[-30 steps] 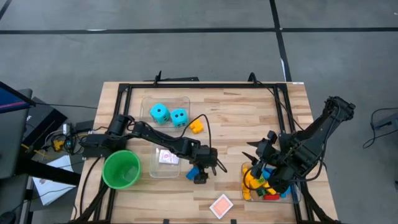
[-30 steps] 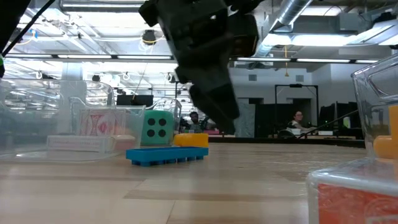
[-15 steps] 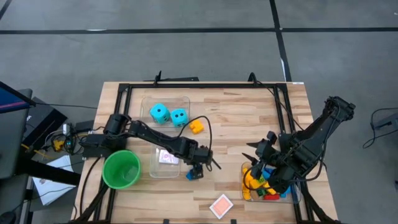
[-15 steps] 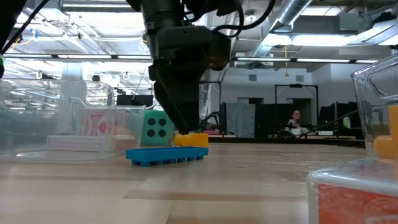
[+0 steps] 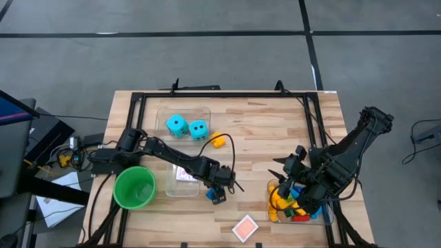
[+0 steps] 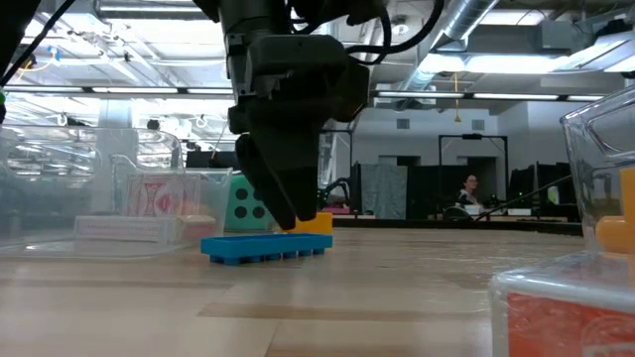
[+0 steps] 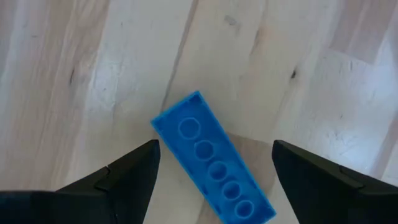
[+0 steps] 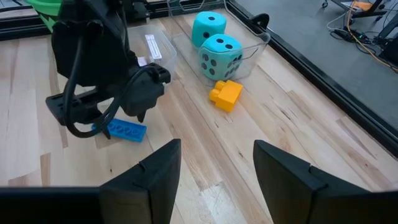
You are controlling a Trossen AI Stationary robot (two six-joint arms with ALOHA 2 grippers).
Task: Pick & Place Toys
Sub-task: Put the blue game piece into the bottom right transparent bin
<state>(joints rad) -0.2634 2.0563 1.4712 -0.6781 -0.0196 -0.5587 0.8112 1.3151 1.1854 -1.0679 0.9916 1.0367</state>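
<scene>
A blue plastic brick (image 7: pixel 214 171) lies flat on the wooden table (image 5: pixel 262 131), studs down; it also shows in the low view (image 6: pixel 266 248). My left gripper (image 7: pixel 214 146) is open just above it, one finger on either side of the brick, touching nothing; it also shows in the high view (image 5: pixel 218 186). Two cyan dice (image 5: pixel 187 127) sit in a clear bin, and a yellow-orange brick (image 5: pixel 218 141) lies beside it. A red-and-white card (image 5: pixel 245 227) lies near the front edge. My right gripper (image 8: pixel 217 149) is open and empty, above a clear bin of coloured bricks (image 5: pixel 298 208).
A green cup (image 5: pixel 134 187) stands at the front left. A clear bin holding cards (image 5: pixel 182 176) sits right beside the blue brick. A black frame (image 5: pixel 227 94) edges the table. Bare wood lies between the two arms.
My left gripper has gone a little toward the table's left edge and come down, turning, until its fingers stand over the blue brick. The brick has stayed where it was. My right arm has kept still.
</scene>
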